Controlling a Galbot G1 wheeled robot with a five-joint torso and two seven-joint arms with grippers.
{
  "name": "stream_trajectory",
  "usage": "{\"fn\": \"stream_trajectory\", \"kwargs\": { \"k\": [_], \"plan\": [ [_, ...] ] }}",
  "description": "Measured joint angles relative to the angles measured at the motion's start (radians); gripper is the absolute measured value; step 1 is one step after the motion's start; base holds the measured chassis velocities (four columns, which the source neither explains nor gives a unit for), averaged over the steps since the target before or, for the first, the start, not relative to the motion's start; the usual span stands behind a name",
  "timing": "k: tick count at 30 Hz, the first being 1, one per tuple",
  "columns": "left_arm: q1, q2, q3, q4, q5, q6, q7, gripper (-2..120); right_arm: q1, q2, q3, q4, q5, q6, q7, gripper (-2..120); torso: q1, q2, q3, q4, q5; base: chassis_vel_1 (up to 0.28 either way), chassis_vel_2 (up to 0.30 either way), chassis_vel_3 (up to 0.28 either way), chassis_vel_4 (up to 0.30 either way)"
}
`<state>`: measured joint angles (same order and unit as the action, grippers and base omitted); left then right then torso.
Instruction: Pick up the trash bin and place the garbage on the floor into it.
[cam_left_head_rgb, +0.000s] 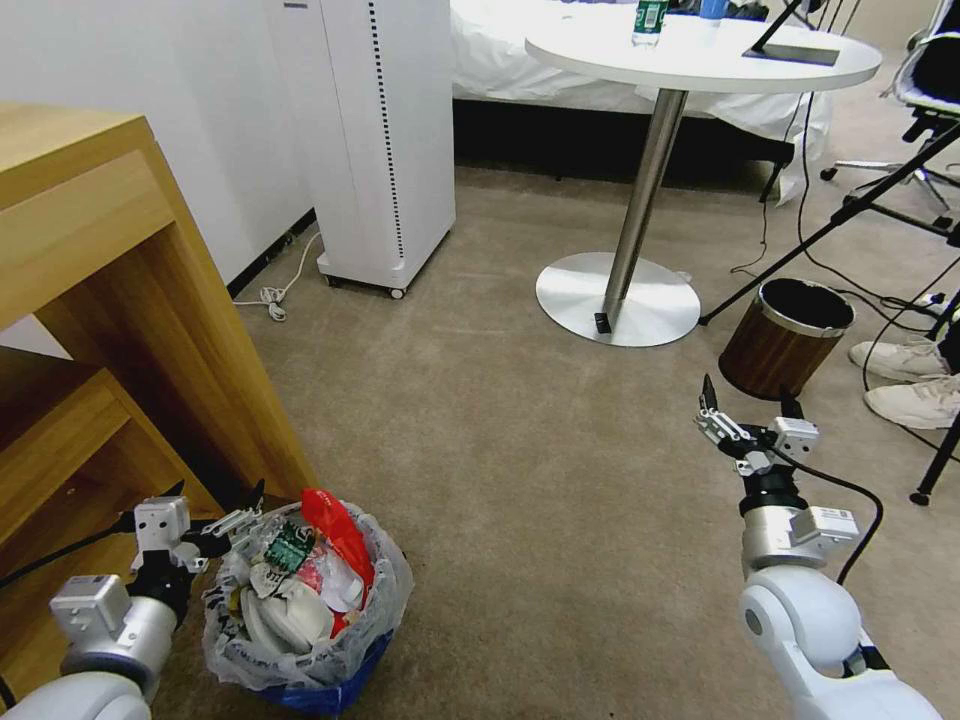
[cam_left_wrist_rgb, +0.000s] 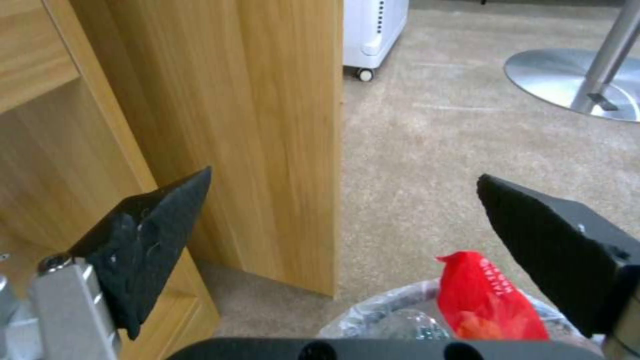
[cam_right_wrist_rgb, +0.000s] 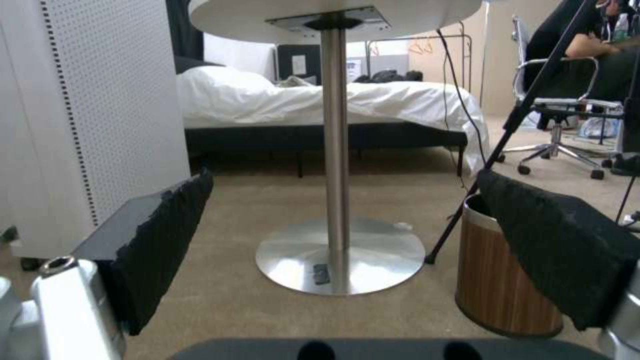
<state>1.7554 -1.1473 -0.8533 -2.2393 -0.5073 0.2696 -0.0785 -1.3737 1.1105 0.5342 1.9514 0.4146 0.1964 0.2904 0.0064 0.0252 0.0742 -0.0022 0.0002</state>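
The blue trash bin (cam_left_head_rgb: 330, 690), lined with a crinkled clear bag, stands on the carpet at the lower left beside the wooden desk. It is full of garbage: a red wrapper (cam_left_head_rgb: 335, 530), white slippers (cam_left_head_rgb: 290, 615) and a green-labelled piece (cam_left_head_rgb: 288, 548). My left gripper (cam_left_head_rgb: 220, 497) is open just left of the bin's rim, holding nothing. In the left wrist view the red wrapper (cam_left_wrist_rgb: 483, 300) and the bag's rim (cam_left_wrist_rgb: 387, 305) lie below the spread fingers (cam_left_wrist_rgb: 153, 235). My right gripper (cam_left_head_rgb: 750, 398) hovers open and empty over bare carpet at the right.
The wooden desk (cam_left_head_rgb: 110, 300) stands close on the left. A brown wood-pattern bin (cam_left_head_rgb: 785, 340) sits just beyond my right gripper, by a round table's steel base (cam_left_head_rgb: 617, 298). A white appliance (cam_left_head_rgb: 375, 140), tripod legs, cables and a person's sneakers (cam_left_head_rgb: 905, 380) border the carpet.
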Motion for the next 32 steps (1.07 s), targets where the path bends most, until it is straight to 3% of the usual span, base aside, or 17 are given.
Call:
{"fn": "stream_trajectory", "kwargs": {
  "k": [32],
  "plan": [
    [-0.011,-0.005,0.001,0.018,0.002,0.001,0.003,100,-0.002,0.002,-0.010,-0.009,-0.011,0.007,-0.012,100,0.000,0.000,0.000,0.0000,-0.0001,0.000,0.000,0.000,0.000]
  ]
}}
